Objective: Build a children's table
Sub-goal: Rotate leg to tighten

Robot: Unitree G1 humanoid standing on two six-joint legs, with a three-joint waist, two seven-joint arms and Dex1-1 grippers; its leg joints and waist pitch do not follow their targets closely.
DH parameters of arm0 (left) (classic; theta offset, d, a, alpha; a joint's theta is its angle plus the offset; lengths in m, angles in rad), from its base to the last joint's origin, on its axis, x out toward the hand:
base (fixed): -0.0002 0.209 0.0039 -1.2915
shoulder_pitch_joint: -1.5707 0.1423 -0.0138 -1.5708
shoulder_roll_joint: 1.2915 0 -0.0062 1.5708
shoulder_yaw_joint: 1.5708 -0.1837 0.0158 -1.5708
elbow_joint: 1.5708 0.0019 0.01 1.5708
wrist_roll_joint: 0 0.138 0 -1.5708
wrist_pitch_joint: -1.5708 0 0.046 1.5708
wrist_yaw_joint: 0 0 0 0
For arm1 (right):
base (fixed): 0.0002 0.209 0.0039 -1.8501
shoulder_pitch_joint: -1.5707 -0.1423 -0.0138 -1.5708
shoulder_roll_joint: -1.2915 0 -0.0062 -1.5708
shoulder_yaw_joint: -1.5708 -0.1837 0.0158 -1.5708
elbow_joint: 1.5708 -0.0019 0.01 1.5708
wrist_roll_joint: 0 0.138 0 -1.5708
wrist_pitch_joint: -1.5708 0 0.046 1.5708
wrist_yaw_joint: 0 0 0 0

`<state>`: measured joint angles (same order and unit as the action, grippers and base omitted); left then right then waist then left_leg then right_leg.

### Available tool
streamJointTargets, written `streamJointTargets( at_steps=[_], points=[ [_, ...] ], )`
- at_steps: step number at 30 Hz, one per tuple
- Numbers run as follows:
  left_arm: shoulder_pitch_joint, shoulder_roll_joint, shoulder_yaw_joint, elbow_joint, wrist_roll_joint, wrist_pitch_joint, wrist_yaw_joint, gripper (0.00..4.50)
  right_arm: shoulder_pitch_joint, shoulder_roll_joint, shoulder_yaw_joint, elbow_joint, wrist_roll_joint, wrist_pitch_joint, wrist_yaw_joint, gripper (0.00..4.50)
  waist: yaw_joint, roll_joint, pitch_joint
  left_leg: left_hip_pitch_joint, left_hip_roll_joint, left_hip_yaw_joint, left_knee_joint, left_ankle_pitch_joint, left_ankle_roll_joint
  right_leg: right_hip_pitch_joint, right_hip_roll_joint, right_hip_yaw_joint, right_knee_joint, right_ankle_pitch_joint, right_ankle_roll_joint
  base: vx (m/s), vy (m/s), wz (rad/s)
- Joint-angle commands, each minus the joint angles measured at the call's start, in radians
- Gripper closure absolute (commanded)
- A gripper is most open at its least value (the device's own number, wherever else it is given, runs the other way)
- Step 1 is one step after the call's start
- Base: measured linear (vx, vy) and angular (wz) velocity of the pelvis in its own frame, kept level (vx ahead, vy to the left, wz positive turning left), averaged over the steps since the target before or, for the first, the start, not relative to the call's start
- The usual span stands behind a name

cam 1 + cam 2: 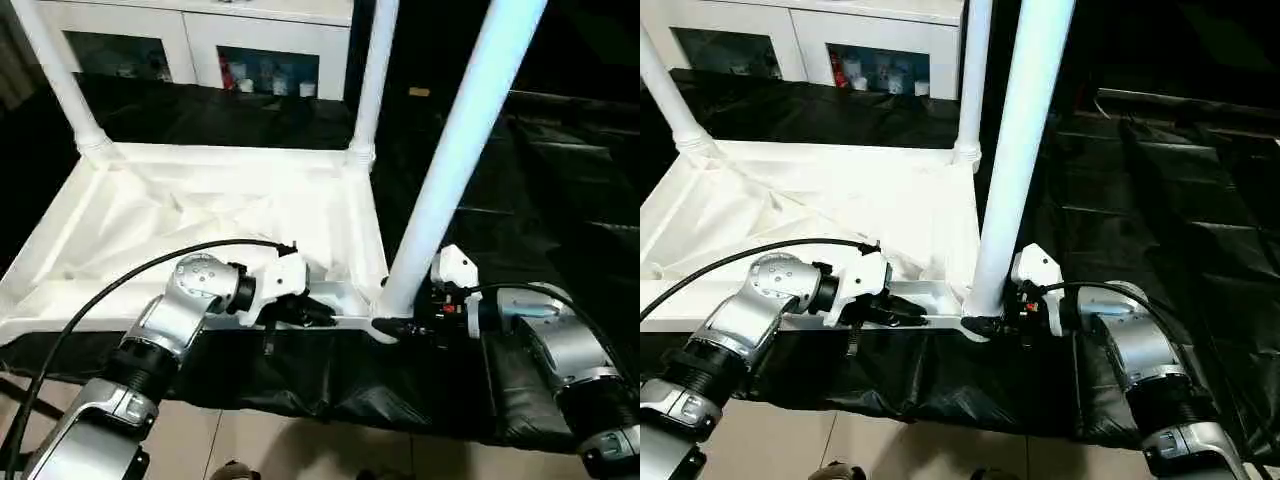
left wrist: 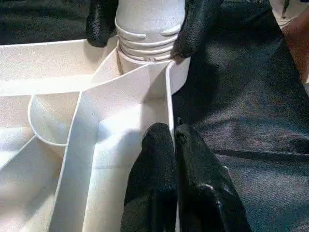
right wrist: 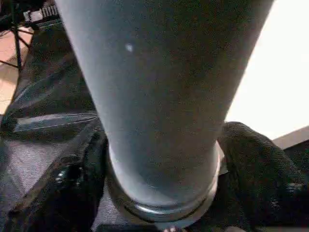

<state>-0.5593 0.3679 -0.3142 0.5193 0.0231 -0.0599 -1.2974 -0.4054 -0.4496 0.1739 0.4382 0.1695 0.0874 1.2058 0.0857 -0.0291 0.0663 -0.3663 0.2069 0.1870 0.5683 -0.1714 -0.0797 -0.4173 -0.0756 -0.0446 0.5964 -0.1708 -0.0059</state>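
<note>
Children's table top point(image 1: 200, 215) lies upside down on the black-sheeted worktop point(image 1: 560, 180), ribbed underside up, with no brand, label or writing readable on it or on anything nearby. Beyond the worktop stands a white cabinet point(image 1: 200, 40) with glass doors and small, unclear items behind them. Three white legs rise from the top's corner sockets: two at the far corners point(image 1: 60, 80) point(image 1: 372, 80) and the near right leg point(image 1: 460, 150), which stands tall and cuts across the view of the worktop behind it. At its ridged collar the right tool point(image 1: 998, 322) has a black finger on each side of the leg, grasping its base. Left tool point(image 2: 175, 145) is clenched, its fingers pressed together over the top's near rim point(image 1: 340, 300), just beside that corner. A black cable point(image 1: 110, 290) loops over the left forearm
</note>
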Motion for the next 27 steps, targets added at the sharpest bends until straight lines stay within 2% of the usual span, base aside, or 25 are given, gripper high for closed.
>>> streamJointTargets(
  at_steps=[1,7,10,11,12,13,14,16,19,21,22,26,27],
  points=[
    [0.004,0.0,-0.033,0.003,-0.01,-0.018,-0.045,4.5,0.004,-0.006,0.019,-0.001,0.003,0.022,0.008,1.14,0.001,-0.008,-0.063,0.009,0.025,0.001,-0.054,-0.186,0.079,0.054,-0.053,0.034,-0.058,-0.167,-0.238,0.0,0.0,0.0],
    [0.004,-0.013,-0.027,0.005,-0.014,0.0,-0.023,4.5,0.03,0.008,0.019,-0.032,0.022,0.051,0.001,1.59,0.002,-0.008,-0.063,0.009,0.025,0.002,-0.054,-0.176,0.081,0.055,-0.052,0.034,-0.057,-0.155,-0.238,0.0,0.0,0.0],
    [-0.008,-0.046,-0.015,0.017,-0.006,0.032,0.039,4.5,0.044,0.044,0.0,-0.038,0.019,0.059,-0.07,1.73,0.001,-0.009,-0.06,0.009,0.024,0.001,-0.056,-0.204,0.068,0.052,-0.055,0.035,-0.063,-0.214,-0.223,0.0,0.0,0.0],
    [-0.011,-0.054,-0.014,0.022,-0.001,0.038,0.055,4.5,0.045,0.057,-0.007,-0.032,0.017,0.057,-0.094,1.74,0.002,-0.006,-0.062,0.011,0.024,0.0,-0.057,-0.212,0.063,0.053,-0.056,0.034,-0.064,-0.229,-0.22,0.0,0.0,0.0],
    [-0.018,-0.073,-0.015,0.032,0.012,0.049,0.093,4.5,0.04,0.087,-0.023,-0.014,0.004,0.056,-0.163,1.75,0.0,-0.006,-0.061,0.011,0.025,-0.001,-0.058,-0.221,0.059,0.051,-0.056,0.034,-0.066,-0.244,-0.216,0.0,0.0,0.0],
    [-0.033,-0.119,-0.016,0.054,0.038,0.084,0.179,4.5,0.024,0.154,-0.056,0.032,-0.021,0.042,-0.314,1.75,-0.005,-0.006,-0.057,0.012,0.023,-0.002,-0.061,-0.247,0.041,0.046,-0.056,0.035,-0.074,-0.298,-0.202,0.0,0.0,0.0],
    [-0.038,-0.143,-0.014,0.062,0.041,0.101,0.212,4.5,0.015,0.184,-0.07,0.053,-0.023,0.04,-0.377,1.76,-0.007,-0.006,-0.056,0.014,0.019,-0.005,-0.064,-0.272,0.018,0.046,-0.06,0.033,-0.082,-0.375,-0.18,0.0,0.0,0.0],
    [-0.041,-0.165,-0.012,0.065,0.04,0.119,0.238,4.5,0.007,0.211,-0.083,0.068,-0.021,0.043,-0.432,1.77,-0.014,-0.008,-0.056,0.012,0.017,-0.011,-0.069,-0.287,0.0,0.05,-0.057,0.031,-0.085,-0.419,-0.151,0.0,0.0,0.0],
    [-0.05,-0.239,-0.014,0.077,0.053,0.161,0.333,4.5,-0.019,0.315,-0.113,0.115,-0.026,0.047,-0.625,1.78,-0.024,-0.005,-0.052,0.018,0.018,-0.009,-0.069,-0.321,0.005,0.04,-0.055,0.035,-0.091,-0.417,-0.148,0.0,0.0,0.0],
    [-0.053,-0.261,-0.015,0.08,0.059,0.172,0.362,4.5,-0.026,0.347,-0.12,0.128,-0.033,0.049,-0.685,1.78,-0.03,-0.005,-0.052,0.019,0.014,-0.013,-0.071,-0.343,-0.003,0.043,-0.057,0.031,-0.095,-0.473,-0.135,0.0,0.0,0.0],
    [-0.054,-0.287,-0.02,0.081,0.066,0.182,0.39,4.5,-0.041,0.39,-0.12,0.15,-0.053,0.033,-0.762,1.78,-0.033,-0.002,-0.052,0.02,0.015,-0.014,-0.072,-0.343,-0.005,0.038,-0.057,0.032,-0.098,-0.476,-0.128,0.0,0.0,0.0],
    [-0.046,-0.321,-0.034,0.081,0.089,0.171,0.429,4.5,-0.075,0.459,-0.136,0.2,-0.082,-0.013,-0.869,1.78,-0.037,-0.003,-0.054,0.019,0.014,-0.013,-0.072,-0.34,0.001,0.039,-0.055,0.033,-0.097,-0.445,-0.127,0.0,0.0,0.0],
    [-0.045,-0.322,-0.036,0.083,0.095,0.165,0.433,4.5,-0.08,0.467,-0.145,0.205,-0.077,-0.018,-0.87,1.43,-0.039,-0.001,-0.054,0.016,0.014,-0.012,-0.073,-0.335,0.005,0.04,-0.053,0.034,-0.093,-0.409,-0.136,0.0,0.0,0.0]
  ],
)
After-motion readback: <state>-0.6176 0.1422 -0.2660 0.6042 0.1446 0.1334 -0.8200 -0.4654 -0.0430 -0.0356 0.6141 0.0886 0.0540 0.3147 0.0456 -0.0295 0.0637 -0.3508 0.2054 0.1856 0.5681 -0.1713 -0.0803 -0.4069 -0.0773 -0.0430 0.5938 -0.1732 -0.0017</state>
